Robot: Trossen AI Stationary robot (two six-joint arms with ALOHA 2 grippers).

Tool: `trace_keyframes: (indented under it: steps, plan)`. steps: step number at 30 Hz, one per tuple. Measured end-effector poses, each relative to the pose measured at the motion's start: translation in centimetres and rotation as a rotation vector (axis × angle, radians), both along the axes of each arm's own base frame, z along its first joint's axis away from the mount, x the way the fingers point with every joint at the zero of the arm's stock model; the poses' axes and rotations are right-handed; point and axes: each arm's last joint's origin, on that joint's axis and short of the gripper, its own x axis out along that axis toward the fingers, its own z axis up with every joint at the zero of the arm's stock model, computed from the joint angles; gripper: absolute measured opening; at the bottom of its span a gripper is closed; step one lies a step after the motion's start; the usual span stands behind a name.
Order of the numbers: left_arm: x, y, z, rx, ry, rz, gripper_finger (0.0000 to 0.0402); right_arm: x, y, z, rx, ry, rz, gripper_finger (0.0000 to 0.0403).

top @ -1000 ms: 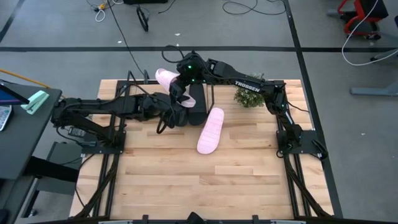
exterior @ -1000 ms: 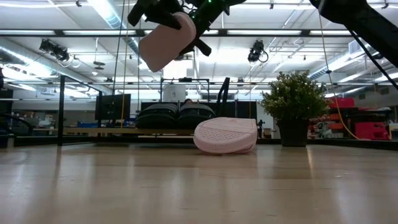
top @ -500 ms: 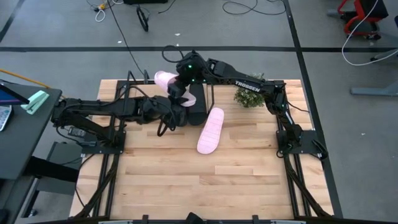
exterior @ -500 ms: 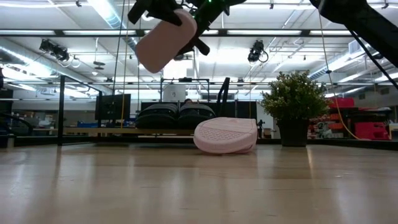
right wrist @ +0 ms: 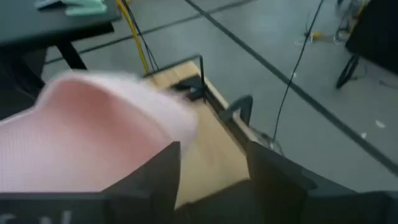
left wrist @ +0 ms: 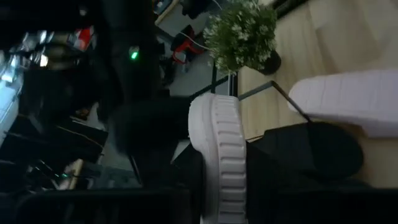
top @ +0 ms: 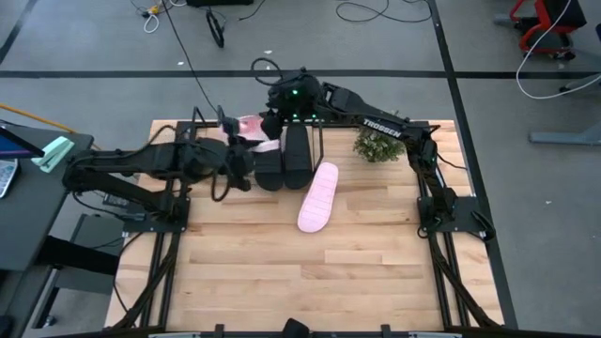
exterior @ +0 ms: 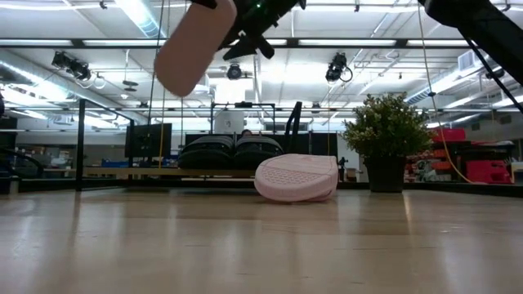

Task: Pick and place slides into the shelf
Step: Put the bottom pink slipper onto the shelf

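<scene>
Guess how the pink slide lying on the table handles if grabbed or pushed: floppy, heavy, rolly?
The pink slide on the table looks like thick moulded foam, so probably light and fairly stiff. It rests flat, sole up, in the high view, so a push would likely slide it along, not roll it. The ribbed sole faces up, so it won't resist slipping.

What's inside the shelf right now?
Two black slides sit side by side in the shelf. A pink slide is up in the air over it. The arms cover part of the shelf, so the rest is hidden.

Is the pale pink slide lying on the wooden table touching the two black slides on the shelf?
Apart. The high view shows bare wood between the pale pink slide on the table and the black slides.
</scene>
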Motion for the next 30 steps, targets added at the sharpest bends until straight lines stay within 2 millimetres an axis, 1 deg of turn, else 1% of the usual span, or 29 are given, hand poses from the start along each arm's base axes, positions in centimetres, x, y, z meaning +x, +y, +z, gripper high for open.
trace_keyframes:
  steps: [3, 5, 7, 10, 12, 15, 18, 22, 25, 28, 30]
  plan:
    - [-1.7, 0.0, 0.6, -0.052, -0.042, 0.012, 0.0083, -0.3, 0.0, 0.6, -0.012, -0.019, 0.033, 0.0206]
    - [-2.9, 0.2, 1.3, -0.062, -0.082, 0.058, 0.0085, -0.9, 0.0, 1.0, -0.012, -0.004, 0.064, 0.0211]
    - [-4.0, 0.3, 1.7, -0.080, -0.111, 0.072, 0.0082, -0.8, 0.0, 1.5, -0.024, -0.041, 0.090, 0.0212]
    - [-5.5, 0.6, 2.2, -0.112, -0.151, 0.066, 0.0075, -1.2, 0.4, 2.4, -0.033, -0.066, 0.141, 0.0209]
    - [-6.7, 0.7, 3.0, -0.153, -0.234, 0.038, 0.0075, -1.4, 0.8, 2.9, -0.040, -0.085, 0.189, 0.0206]
    - [-8.5, 0.9, 3.8, -0.192, -0.345, 0.004, 0.0079, -1.1, 1.4, 3.4, -0.085, -0.119, 0.276, 0.0199]
    - [-9.8, 1.1, 3.5, -0.204, -0.397, 0.008, 0.0080, -0.6, 2.5, 4.0, -0.140, -0.178, 0.390, 0.0194]
    - [-10.9, 1.1, 2.7, -0.241, -0.448, -0.054, 0.0075, -0.1, 4.0, 4.7, -0.239, -0.221, 0.481, 0.0195]
    - [-11.2, 1.1, 1.7, -0.278, -0.467, -0.090, 0.0078, 0.3, 4.9, 4.9, -0.297, -0.235, 0.517, 0.0200]
    - [-11.3, 1.1, 0.2, -0.305, -0.448, -0.090, 0.0084, 0.5, 5.6, 5.2, -0.306, -0.263, 0.528, 0.0206]
    - [-11.2, 1.0, -0.5, -0.326, -0.439, -0.125, 0.0082, 0.6, 6.0, 5.2, -0.297, -0.273, 0.532, 0.0209]
